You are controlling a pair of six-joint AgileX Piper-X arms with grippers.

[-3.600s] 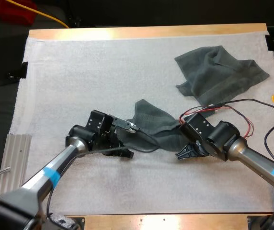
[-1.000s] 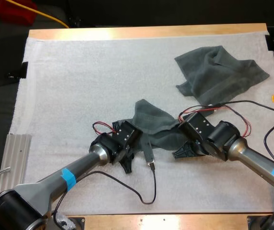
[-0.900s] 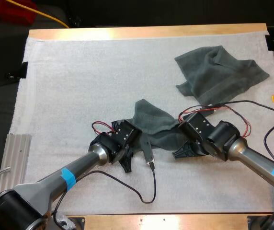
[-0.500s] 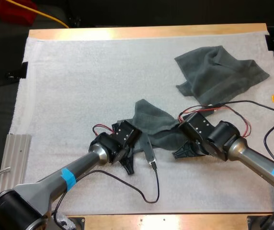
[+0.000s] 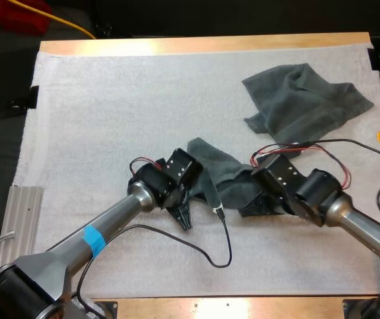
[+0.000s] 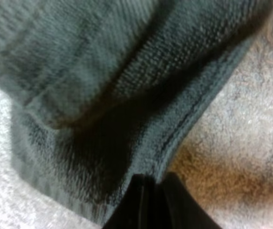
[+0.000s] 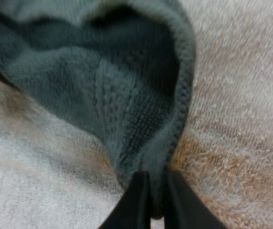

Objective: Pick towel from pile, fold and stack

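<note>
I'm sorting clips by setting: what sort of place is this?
Probably a robot lab workbench: the left gripper and right gripper pinch a crumpled towel on a white mat over a wooden table.

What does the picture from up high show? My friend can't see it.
Two robot grippers pinch one crumpled towel on a white mat: the left gripper at its left end, the right gripper at its right end. A second towel lies loose toward the mat's far right corner.
</note>
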